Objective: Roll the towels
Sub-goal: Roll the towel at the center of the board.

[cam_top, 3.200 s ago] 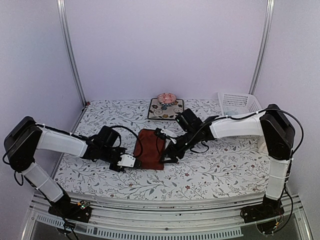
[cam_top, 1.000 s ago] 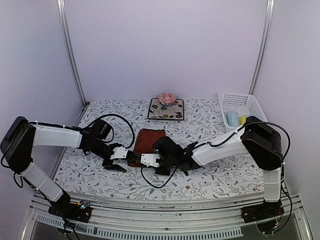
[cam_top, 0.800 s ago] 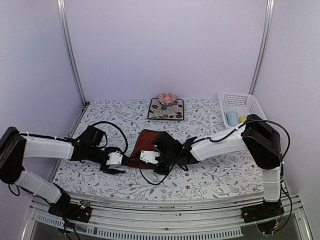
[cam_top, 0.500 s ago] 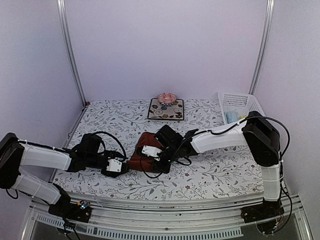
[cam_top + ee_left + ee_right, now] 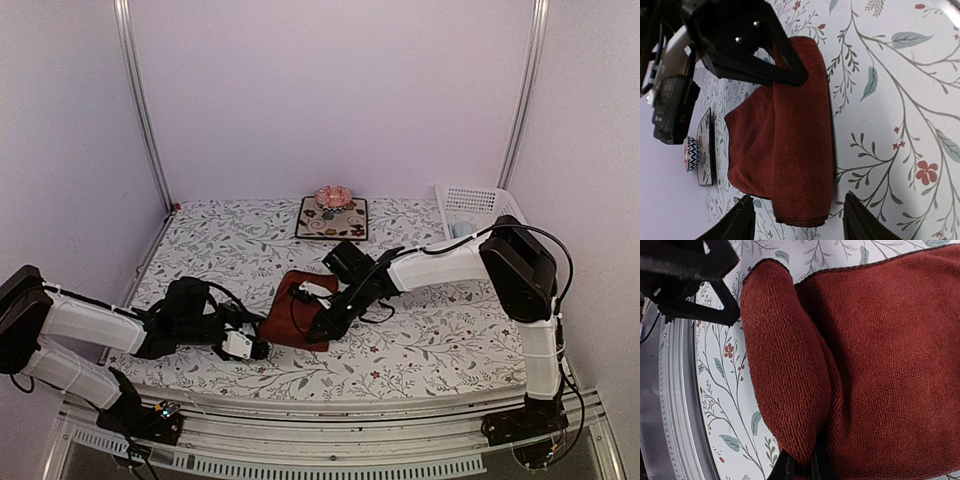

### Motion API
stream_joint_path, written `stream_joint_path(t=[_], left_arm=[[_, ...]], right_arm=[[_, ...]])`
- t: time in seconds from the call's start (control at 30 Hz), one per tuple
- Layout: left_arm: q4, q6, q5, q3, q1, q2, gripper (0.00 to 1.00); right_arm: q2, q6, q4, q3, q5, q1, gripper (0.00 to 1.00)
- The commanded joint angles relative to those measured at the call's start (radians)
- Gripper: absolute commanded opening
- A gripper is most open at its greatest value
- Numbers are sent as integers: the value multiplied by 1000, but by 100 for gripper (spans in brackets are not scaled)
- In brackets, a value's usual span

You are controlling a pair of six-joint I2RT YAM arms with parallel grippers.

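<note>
1. Between the fingertips of my right gripper sits one end of the rolled edge of the dark red towel. Those jaws are pressed together on the cloth.
2. At the roll's other end my left gripper lies low over the table covering. Its jaws are apart, with the roll's end in line with the gap and, as far as I can tell, untouched.
3. What changed: a few seconds ago this towel lay flat in the middle of the table with my grippers at its two sides. Since then the right one has gone to the near edge and turned it over on itself. The left arm has risen slightly and slid in along the near side, its jaws narrowing a little.
4. As I judge it, the roll is begun but has only one turn. Most of the cloth lies flat beyond the roll, so nearly all the rolling remains.
5. Edges: the towel's far edge stops short of the floral mat, with bare covering between. That leaves room to roll away from me.
6. Wider out, the white basket stands well apart to the right, and the near table edge lies some way behind the roll. My two grippers are close together, so each had best keep to its own end.
</note>
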Motion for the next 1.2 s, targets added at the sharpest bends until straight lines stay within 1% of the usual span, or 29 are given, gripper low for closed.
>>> stream_joint_path(t=[0.0, 0.23, 0.3, 0.43, 0.5, 0.63, 0.73, 0.8, 0.87, 0.9, 1.07, 1.1, 1.17], left_arm=[[55, 28, -32, -24, -37, 31, 60], [150, 11, -77, -21, -70, 100, 59], [153, 4, -82, -12, -77, 116, 59], [166, 2, -107, 1, -93, 156, 55], [180, 5, -122, 3, -96, 177, 51], [179, 1, -141, 15, -98, 216, 38], [184, -22, -171, 36, -99, 247, 24], [185, -37, -189, 46, -98, 267, 11], [185, -47, -203, 53, -97, 283, 2], [185, -49, -208, 53, -99, 289, 0], [132, -77, -204, 61, -96, 279, 0], [117, -83, -197, 62, -96, 271, 0], [67, -99, -178, 70, -95, 247, 0]], right_arm=[[40, 63, -35, 25, -67, -30, 9], [64, 71, -43, 47, -83, -43, 10], [71, 73, -48, 53, -88, -43, 10], [79, 72, -55, 62, -91, -44, 10], [79, 71, -56, 63, -86, -44, 11], [84, 68, -58, 67, -85, -46, 11], [88, 64, -59, 68, -86, -47, 11], [89, 61, -61, 68, -86, -45, 12], [91, 58, -61, 69, -85, -46, 13], [91, 57, -63, 69, -85, -46, 13], [82, 42, -66, 65, -84, -49, 18], [79, 39, -67, 62, -84, -50, 23], [66, 31, -67, 56, -85, -52, 28]])
